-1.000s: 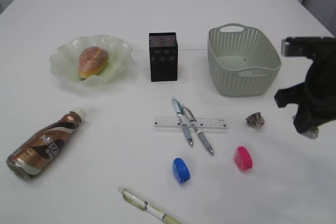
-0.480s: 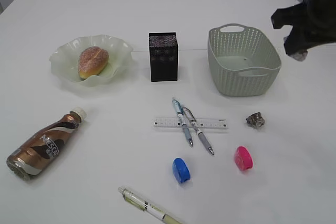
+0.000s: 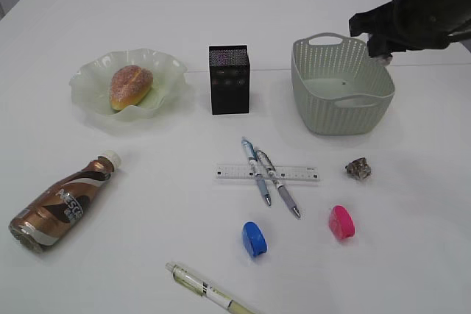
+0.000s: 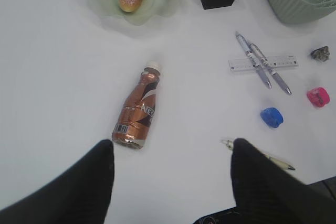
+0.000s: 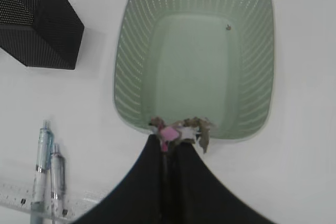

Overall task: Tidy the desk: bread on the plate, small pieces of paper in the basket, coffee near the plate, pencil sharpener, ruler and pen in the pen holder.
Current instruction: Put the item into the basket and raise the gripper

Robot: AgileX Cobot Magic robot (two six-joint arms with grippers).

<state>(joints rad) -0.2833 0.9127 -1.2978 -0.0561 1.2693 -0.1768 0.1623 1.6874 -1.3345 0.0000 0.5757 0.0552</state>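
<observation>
White counter [image 3: 184, 5] all round; the right pincer [image 5: 169, 139] is clenched on a crumpled paper scrap [image 5: 181, 128] above the basket [image 5: 126, 77]. Light, soft stuff, probably best pinched across its bulk. Left pincer [image 4: 173, 153] hangs released.

The basket [image 3: 341, 95] stands open at the top, its inside bare – nothing blocks the way down into it. Between it and the black pen holder [image 3: 229, 79] lies a clear strip of table. In front, two pens [image 3: 268, 179] lie crossed over the ruler [image 3: 305, 173], with the crumpled paper [image 3: 358, 169] and pink sharpener [image 3: 341, 221] well apart – open table around each.
</observation>
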